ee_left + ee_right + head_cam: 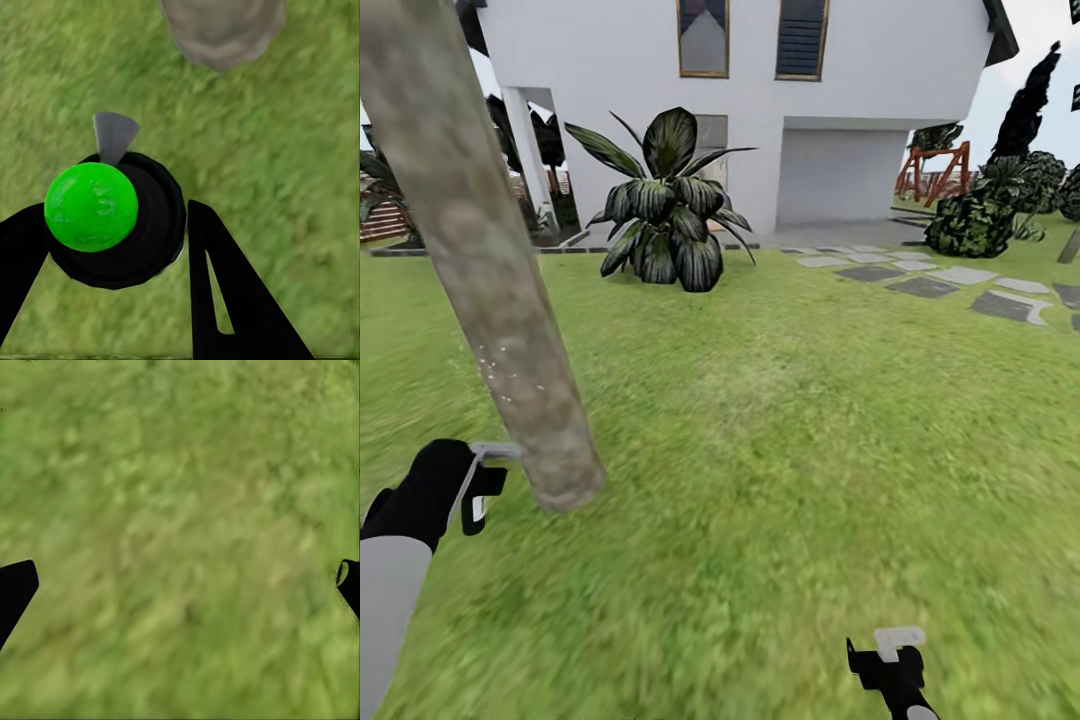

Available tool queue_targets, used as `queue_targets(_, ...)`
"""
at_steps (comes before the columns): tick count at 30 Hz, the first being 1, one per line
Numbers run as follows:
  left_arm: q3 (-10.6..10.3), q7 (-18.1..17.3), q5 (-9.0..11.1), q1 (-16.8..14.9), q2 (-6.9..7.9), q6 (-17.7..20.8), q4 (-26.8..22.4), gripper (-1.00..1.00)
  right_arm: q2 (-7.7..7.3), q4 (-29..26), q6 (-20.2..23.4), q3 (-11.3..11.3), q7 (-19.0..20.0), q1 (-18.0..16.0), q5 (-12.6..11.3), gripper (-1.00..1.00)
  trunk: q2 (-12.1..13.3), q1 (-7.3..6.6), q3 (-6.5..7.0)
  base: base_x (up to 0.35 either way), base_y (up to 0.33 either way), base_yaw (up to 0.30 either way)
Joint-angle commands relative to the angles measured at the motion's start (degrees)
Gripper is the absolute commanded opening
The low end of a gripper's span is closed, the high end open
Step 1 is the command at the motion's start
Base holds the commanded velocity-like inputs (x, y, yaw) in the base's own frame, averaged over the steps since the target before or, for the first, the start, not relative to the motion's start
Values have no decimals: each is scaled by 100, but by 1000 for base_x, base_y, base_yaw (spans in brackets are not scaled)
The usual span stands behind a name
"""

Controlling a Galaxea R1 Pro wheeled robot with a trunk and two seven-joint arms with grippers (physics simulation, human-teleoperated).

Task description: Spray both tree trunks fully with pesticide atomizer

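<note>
A thick, leaning grey-tan tree trunk rises from the lawn at the left, with a few white specks on its bark at about mid height. My left gripper hangs close beside the trunk's foot. In the left wrist view this gripper is shut on the pesticide atomizer, a round black body with a bright green cap and a small grey nozzle. The nozzle points toward the trunk's base. My right gripper is low at the front right, open over bare grass.
A large dark broad-leaved plant stands ahead in front of a white house. Grey stepping stones cross the lawn at the right, with dark shrubs behind them. Open grass lies between the trunk and the stones.
</note>
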Motion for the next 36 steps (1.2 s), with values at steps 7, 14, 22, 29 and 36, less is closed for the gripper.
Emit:
queue_targets(7, 25, -33, -66, -1, -10, 19, -69, -100, -8, 1, -6, 47, -37, -1, -6, 100, -2, -1, 1, 158, -236, 121)
queue_targets(14, 41, -26, -72, 4, 6, -143, -44, -100, -9, 1, -6, 47, -37, -1, -6, 100, -2, -1, 1, 231, -93, 1)
queue_targets(22, 96, 497, -1, -39, -49, -336, 2, -100, -10, 1, -7, 47, -34, -1, -6, 100, -2, -1, 1, 8, -1, 0)
queue_targets(29, 92, 540, 25, -87, -191, -276, 7, -100, 8, -2, -7, 50, -29, -1, -6, 100, -2, -1, 1, 0, 0, 186)
queue_targets(36, 72, 503, 28, 1, -215, -282, 116, -100, -1, -5, -7, 47, -29, -1, -6, 100, -2, -1, 1, 0, 0, 277)
